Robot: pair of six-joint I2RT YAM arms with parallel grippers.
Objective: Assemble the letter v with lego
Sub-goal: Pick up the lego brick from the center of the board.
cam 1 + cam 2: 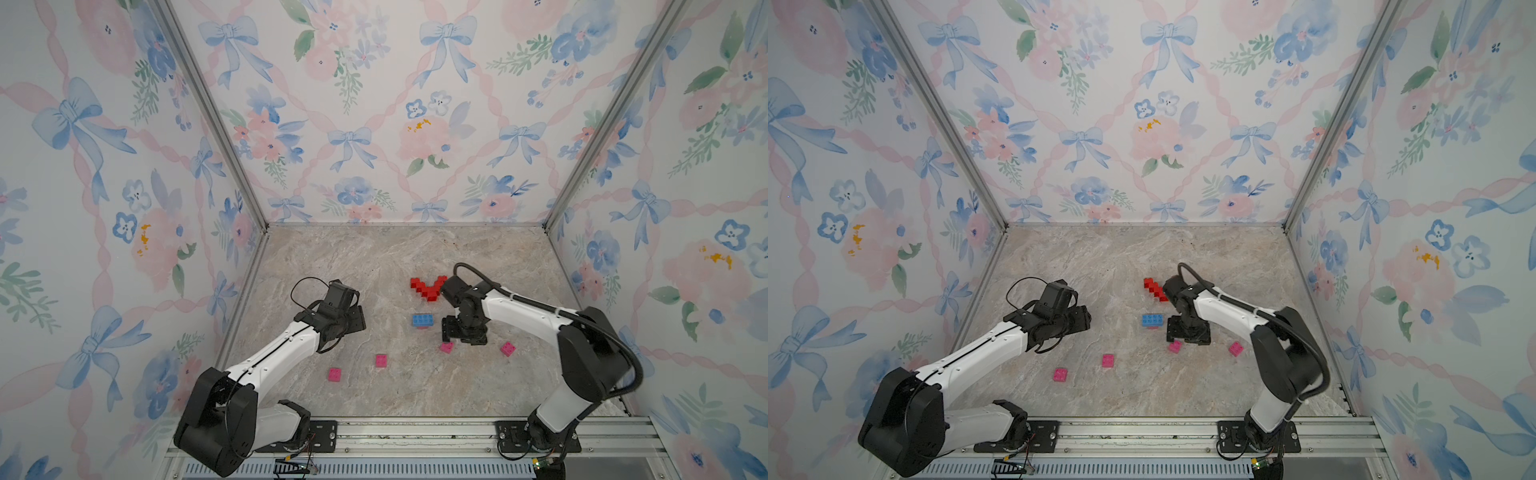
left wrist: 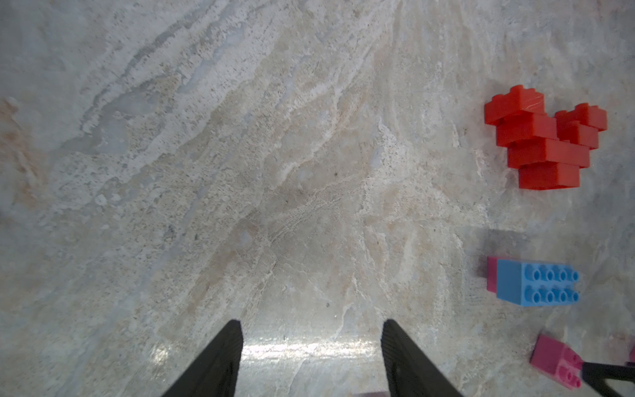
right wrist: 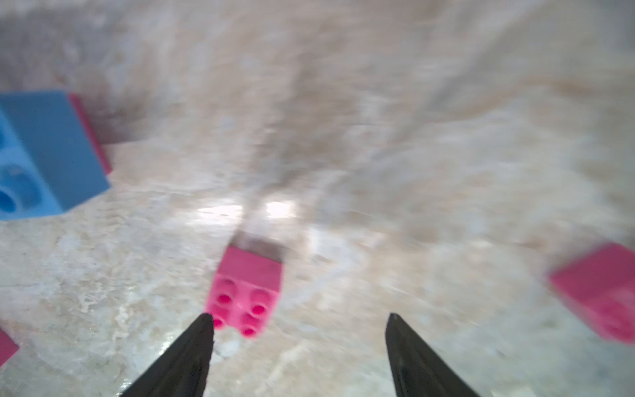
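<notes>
Marbled beige tabletop (image 1: 374, 257) fills my cell, with flowered wallpaper (image 1: 374, 104) on three sides.

Reading across the lego: a front-left pink brick (image 1: 334, 374) and a second pink brick (image 1: 380, 360) lie apart toward the front, both squarish with four studs. Further back sits the red V (image 1: 426, 287), built of stepped red bricks. In a top view the right arm (image 1: 1217, 303) hides one branch of it. Just in front of it is the blue brick (image 1: 423, 320), long, with eight studs showing and a darker pink piece (image 2: 492, 273) against it. Then come a third pink brick (image 1: 446, 347) and, well apart to the right, a last pink brick (image 1: 507, 348).

My left arm (image 1: 274, 353) reaches in from the front corner. The left gripper (image 2: 312, 321) hangs over bare tabletop, jaws spread with nothing between them. The right arm bends its wrist downward. The right gripper (image 3: 299, 314) has its jaws apart, and one fingertip (image 3: 206, 323) is at the third pink brick's corner, though that view is blurred.
</notes>
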